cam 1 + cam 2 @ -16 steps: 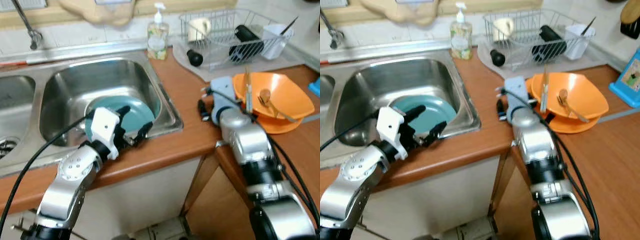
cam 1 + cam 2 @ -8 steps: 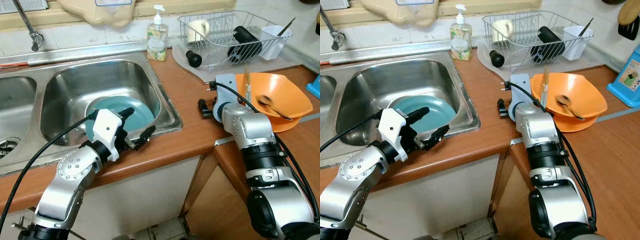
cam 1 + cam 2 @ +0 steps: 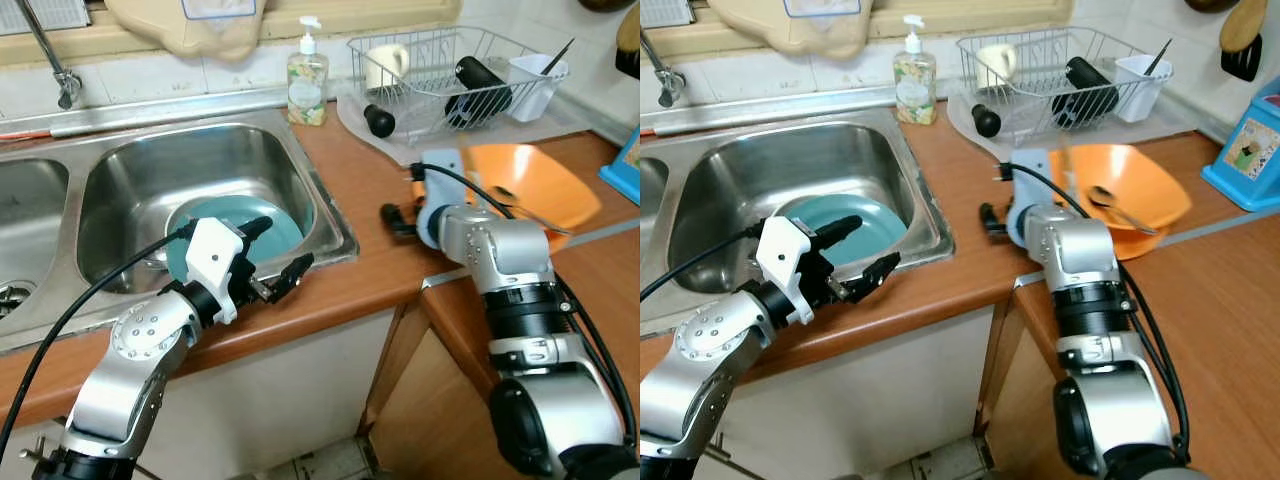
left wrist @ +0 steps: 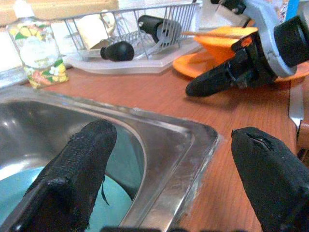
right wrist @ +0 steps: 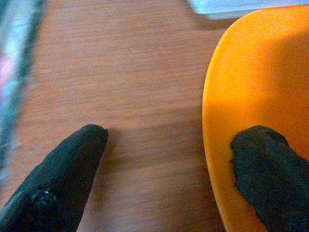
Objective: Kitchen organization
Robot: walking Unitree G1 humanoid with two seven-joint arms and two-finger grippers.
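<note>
- The round teal plate lies flat in the bottom of the stainless steel sink basin, in the centre left of the head views
- The left gripper hangs over the near rim of that basin, its two black fingers spread wide with nothing between them; in its wrist view one finger sits above the plate and the other above the wooden counter
- The orange plastic bowl sits on the counter at centre right, stacked on a second orange dish, with a spoon and chopsticks resting in it
- The right gripper is low on the counter at the bowl's left edge, fingers apart; in its wrist view one finger lies over the bowl's rim and the other over bare wood, so the jaws straddle the rim without pinching it
- In the upper right stands a wire dish rack holding a cream cup, a black cylinder and a white tub; a clear soap bottle stands at upper centre behind the sink
- The step in hand looks like dragging the orange bowl along the counter with an open finger inside its rim, probably to bring it toward the sink
- The next move would call for pulling the bowl further left along the counter with the right fingers open, without lifting, since the loose spoon and chopsticks could slide out
</note>
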